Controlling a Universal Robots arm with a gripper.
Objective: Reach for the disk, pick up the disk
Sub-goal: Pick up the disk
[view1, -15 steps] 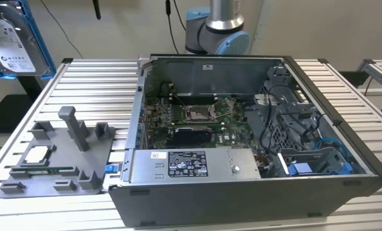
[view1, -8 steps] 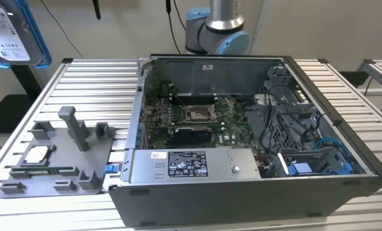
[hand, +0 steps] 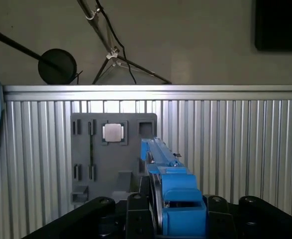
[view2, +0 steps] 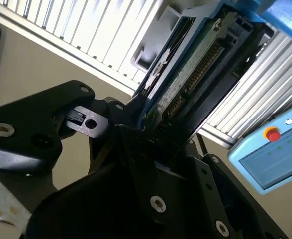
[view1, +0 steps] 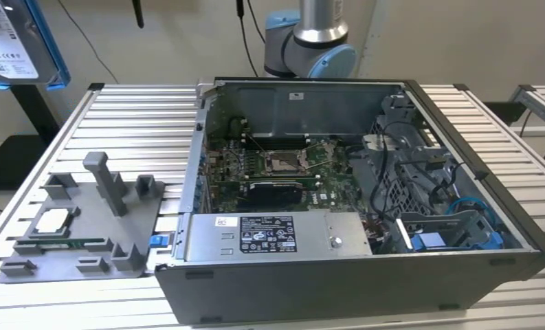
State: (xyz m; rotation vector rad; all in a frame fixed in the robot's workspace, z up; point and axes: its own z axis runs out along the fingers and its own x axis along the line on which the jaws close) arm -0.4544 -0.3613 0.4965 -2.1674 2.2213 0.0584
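Disk (view1: 14, 42) aloft at top of exterior view's left, well above slatted table (view1: 135, 124). Gripper (view2: 153, 137) jaws clamped on disk, edge-on, blue bracket (hand: 178, 199) showing in both wrist views. Grey tray (hand: 93, 164) on table beneath, chip (hand: 113, 132) seated in it. Open case (view1: 346, 282) just beside tray, toward exterior view's right.

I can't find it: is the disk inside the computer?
Out. The fingers clamp the disk up in the air, outside the computer case.
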